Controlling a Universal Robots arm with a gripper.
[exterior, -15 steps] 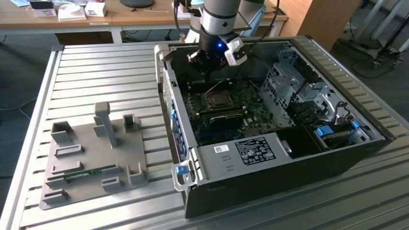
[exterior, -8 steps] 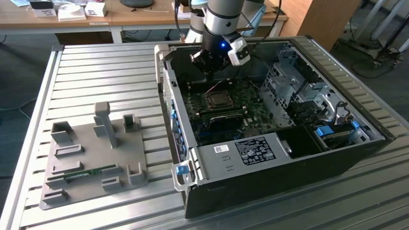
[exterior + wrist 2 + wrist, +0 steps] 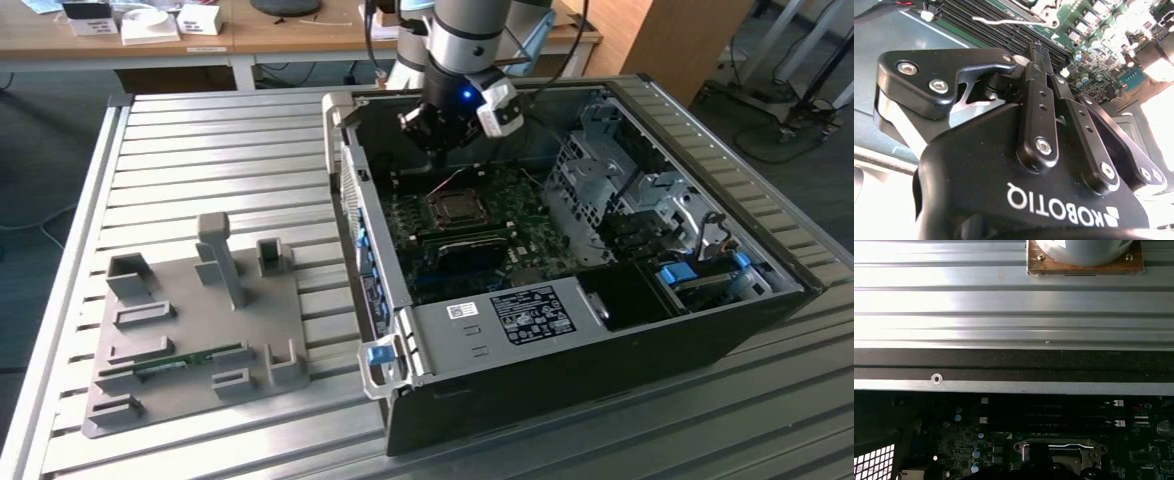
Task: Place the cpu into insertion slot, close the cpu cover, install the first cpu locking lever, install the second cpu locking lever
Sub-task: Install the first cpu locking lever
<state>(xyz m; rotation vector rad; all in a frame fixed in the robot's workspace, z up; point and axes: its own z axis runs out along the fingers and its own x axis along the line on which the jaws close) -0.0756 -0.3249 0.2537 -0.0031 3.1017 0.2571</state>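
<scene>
We see the arm [image 3: 470, 35] standing steeply over the open case [image 3: 587, 350]. Its gripper [image 3: 438, 150] points down at the motherboard [image 3: 541, 235] and hangs above it, close to the case's far wall. In the second wrist view the fingers [image 3: 1037, 95] are drawn together until their tips meet, and we see nothing between them. The case lies open side up on a ribbed metal table [image 3: 200, 150]. On the exterior view's left a grey fixture [image 3: 200, 330] carries a green memory stick [image 3: 174, 362], and wooden desks [image 3: 280, 35] stand behind. Inside the case a light grey box [image 3: 527, 312] with a white label sits near the front. The slot [image 3: 458, 207] is on the board, below the gripper and just nearer the camera, beside long black memory slots [image 3: 461, 238]. The cover [image 3: 1054, 445], a thin silvery frame, appears to lie flat over the slot. A dull grey-brown square shows in its window, and we cannot tell whether that is the cpu. In the second wrist view a thin silvery lever [image 3: 1004, 21] stands up from the slot, out over the memory slots.
</scene>
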